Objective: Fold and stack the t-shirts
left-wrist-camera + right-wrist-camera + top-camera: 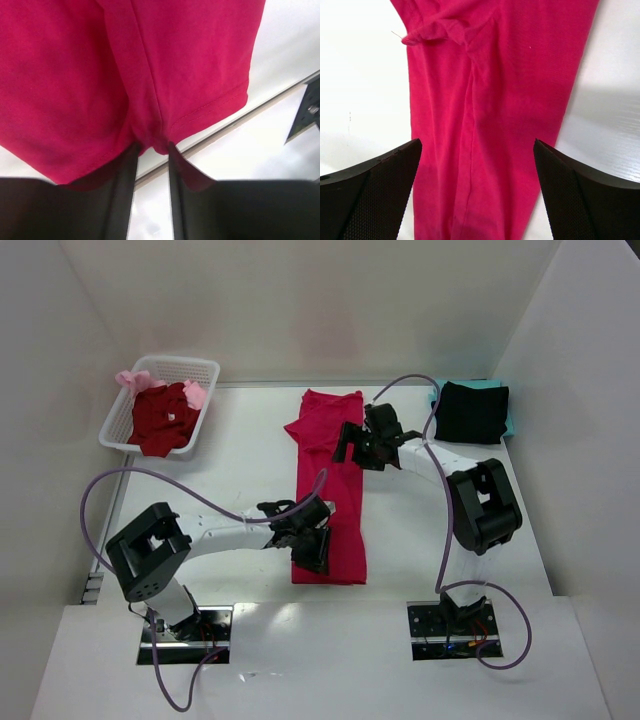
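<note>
T-shirts, five; basket, one

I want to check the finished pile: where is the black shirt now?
In the top view, the black shirt lies folded at the far right corner of the table, on top of a teal shirt.

The fingers pinch a hem fold of the crimson-pink t-shirt above the white table.
</note>
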Available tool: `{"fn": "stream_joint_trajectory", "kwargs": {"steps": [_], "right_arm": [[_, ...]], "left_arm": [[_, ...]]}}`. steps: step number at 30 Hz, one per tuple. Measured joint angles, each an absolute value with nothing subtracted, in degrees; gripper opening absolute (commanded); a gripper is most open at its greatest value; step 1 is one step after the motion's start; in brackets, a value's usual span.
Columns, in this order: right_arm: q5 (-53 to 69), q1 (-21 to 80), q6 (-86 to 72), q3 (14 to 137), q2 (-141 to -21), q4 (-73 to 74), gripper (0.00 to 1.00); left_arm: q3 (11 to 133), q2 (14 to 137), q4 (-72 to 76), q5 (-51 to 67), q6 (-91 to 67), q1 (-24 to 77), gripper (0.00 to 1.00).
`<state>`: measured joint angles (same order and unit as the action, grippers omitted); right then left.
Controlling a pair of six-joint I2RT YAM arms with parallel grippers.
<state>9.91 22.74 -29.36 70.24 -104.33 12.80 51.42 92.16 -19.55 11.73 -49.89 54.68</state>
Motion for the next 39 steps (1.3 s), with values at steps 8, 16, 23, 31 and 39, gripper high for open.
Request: {"fn": "stream_joint_trajectory", "kwargs": {"steps": [8,16,23,31,39], "right_arm": [[9.63,22.74,-29.39,68.99,-104.05,12.75,0.97],[9.58,22.74,-29.39,68.79,-103.61,12.67,0.97],[9.19,22.74,-29.39,68.62,-103.48,12.56,0.97],[8.58,22.74,-29.54,68.03,-103.48,11.92,0.97],[8.27,22.74,-29.52,68.4,-103.68,11.31,0.97]], "left_arm": [[51.88,92.55,-19.75,11.68,-49.84,55.53,0.06],[52.21,89.67,-20.29,12.86,-50.28,55.64,0.03],[51.51,86.65,-19.22,14.39,-53.23,56.64,0.0],[50.13,86.04,-21.02,13.37,-54.78,56.77,0.0],[49.65,85.17,-23.2,11.09,-55.68,56.8,0.26]]}}
